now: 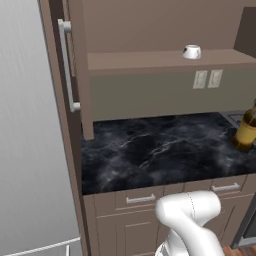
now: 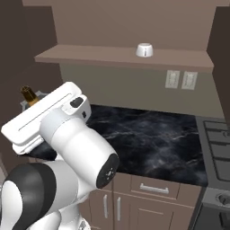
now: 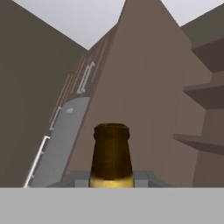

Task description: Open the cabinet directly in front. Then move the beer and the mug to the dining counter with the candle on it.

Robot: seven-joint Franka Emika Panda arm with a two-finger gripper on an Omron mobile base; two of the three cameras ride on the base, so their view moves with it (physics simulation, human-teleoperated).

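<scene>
My gripper is shut on the beer, and its amber neck rises between the two fingertips in the hand view. The beer hangs tilted at the right edge of the left base view. In the right base view only its top peeks out behind my white hand. The cabinet stands open, its door swung left with a long silver handle. The white mug sits on the cabinet's shelf. The dining counter and the candle are out of view.
Below the cabinet lies a black marble worktop over brown drawers. A steel fridge fills the left. Wall outlets sit under the shelf. A stove borders the worktop on the right.
</scene>
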